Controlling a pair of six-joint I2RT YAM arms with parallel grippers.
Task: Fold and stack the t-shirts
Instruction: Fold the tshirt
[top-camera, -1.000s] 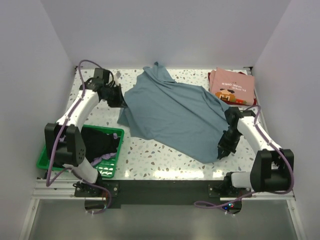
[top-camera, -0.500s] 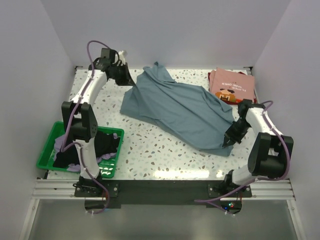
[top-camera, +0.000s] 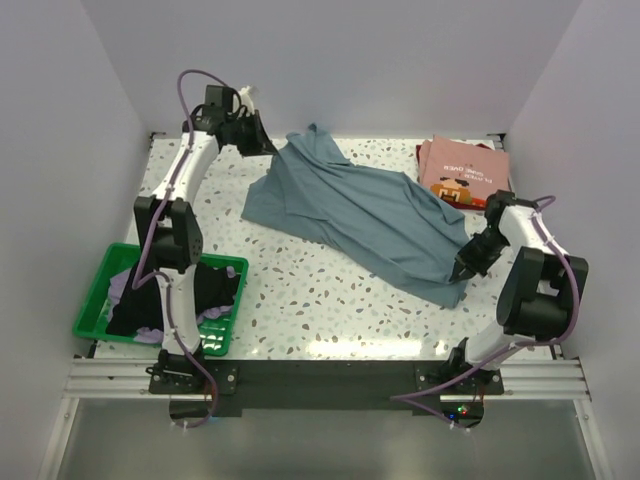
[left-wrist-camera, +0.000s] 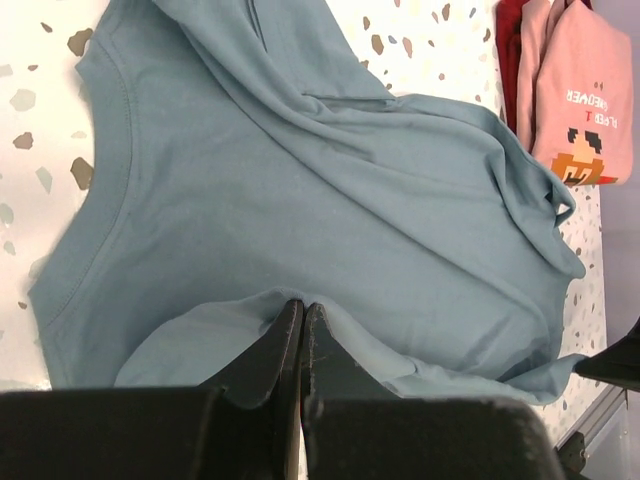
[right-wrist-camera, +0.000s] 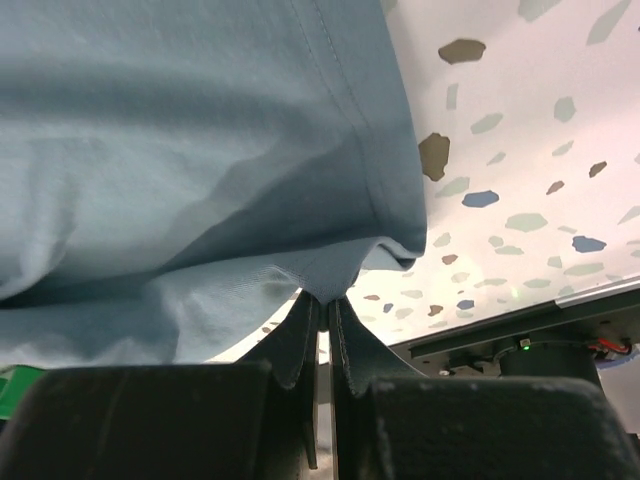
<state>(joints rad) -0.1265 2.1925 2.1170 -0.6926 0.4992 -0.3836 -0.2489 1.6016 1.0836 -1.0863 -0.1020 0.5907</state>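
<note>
Two shirts look finished: the pink shirt (top-camera: 465, 172) lies folded on a dark red one (left-wrist-camera: 510, 25) at the far right corner of the table (top-camera: 300, 300), so a stack exists. Third in line is the blue shirt (top-camera: 350, 215), spread unfolded in a rumpled diagonal across the middle of the table, from far left to near right. The left gripper (top-camera: 262, 148) is clenched on its edge at the far left end, raised above the surface. The right gripper (top-camera: 463, 270) is pinched tight on a corner at the near right end, low by the table. Between them the cloth is drawn out long, so I judge this to be the flattening step ahead of any fold, and creases still show in it. At least two more sit crumpled in the green basket (top-camera: 95, 300) at the near left: a black shirt (top-camera: 205, 285) and a lavender one (top-camera: 205, 317). By that count the job seems under halfway: the blue one needs folding and stacking, then the basket's contents.
</note>
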